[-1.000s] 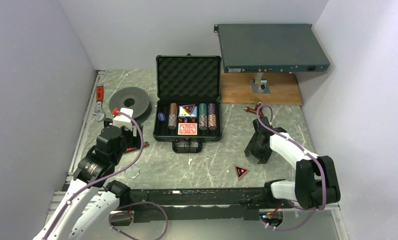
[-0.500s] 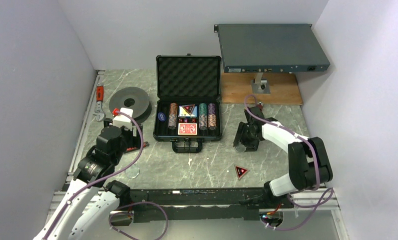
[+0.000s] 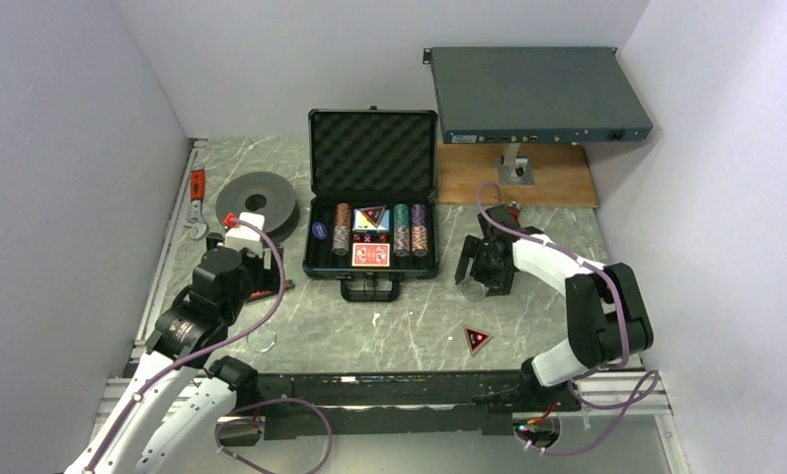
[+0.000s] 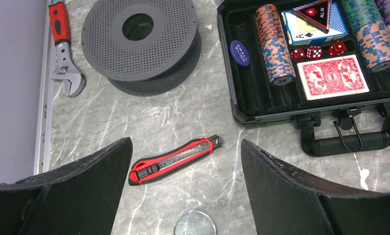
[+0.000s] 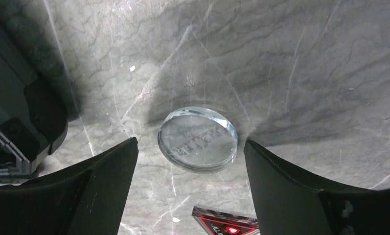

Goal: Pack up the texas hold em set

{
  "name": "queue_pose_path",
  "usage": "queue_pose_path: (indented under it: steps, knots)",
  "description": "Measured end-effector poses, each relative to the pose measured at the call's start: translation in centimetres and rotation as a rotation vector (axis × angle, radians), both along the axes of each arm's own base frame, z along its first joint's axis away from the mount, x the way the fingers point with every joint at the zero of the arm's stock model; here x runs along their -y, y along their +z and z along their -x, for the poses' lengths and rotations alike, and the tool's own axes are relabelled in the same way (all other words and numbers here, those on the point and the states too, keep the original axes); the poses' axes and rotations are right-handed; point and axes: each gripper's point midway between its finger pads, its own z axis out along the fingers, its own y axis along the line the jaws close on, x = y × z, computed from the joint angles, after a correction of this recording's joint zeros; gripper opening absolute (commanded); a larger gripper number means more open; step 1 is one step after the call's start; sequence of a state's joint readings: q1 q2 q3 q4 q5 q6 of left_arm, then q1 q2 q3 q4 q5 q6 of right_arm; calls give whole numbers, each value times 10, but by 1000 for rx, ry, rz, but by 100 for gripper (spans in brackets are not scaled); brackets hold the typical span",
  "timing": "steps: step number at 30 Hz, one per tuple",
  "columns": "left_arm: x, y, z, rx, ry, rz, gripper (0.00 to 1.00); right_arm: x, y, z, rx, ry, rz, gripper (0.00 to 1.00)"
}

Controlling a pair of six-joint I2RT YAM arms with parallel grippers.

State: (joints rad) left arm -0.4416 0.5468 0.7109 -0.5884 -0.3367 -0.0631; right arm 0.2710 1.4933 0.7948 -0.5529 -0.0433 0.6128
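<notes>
Though wide apart, right gripper [image 5: 189, 143] jaws astride a clear disc [image 5: 197, 138] — triangular marker [image 5: 225, 226] near it

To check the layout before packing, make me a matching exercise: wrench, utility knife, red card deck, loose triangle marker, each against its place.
1 wrench
2 utility knife
3 red card deck
4 loose triangle marker

A inside the open case
B at the table's left edge
C on the table, left of the case handle
D on the table, front right of the case

Pairs: 1-B, 2-C, 3-A, 4-D
</notes>
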Motion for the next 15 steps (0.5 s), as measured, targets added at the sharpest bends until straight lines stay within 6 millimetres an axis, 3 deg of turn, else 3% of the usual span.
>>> queue_pose_path:
  steps: [10, 15]
  knots:
    - [0, 1, 0, 2, 0, 1, 87, 0, -8, -4, -21, 62, 193, 76]
    - [0, 1, 0, 2, 0, 1, 87, -5, -8, -3, -8, 80, 206, 63]
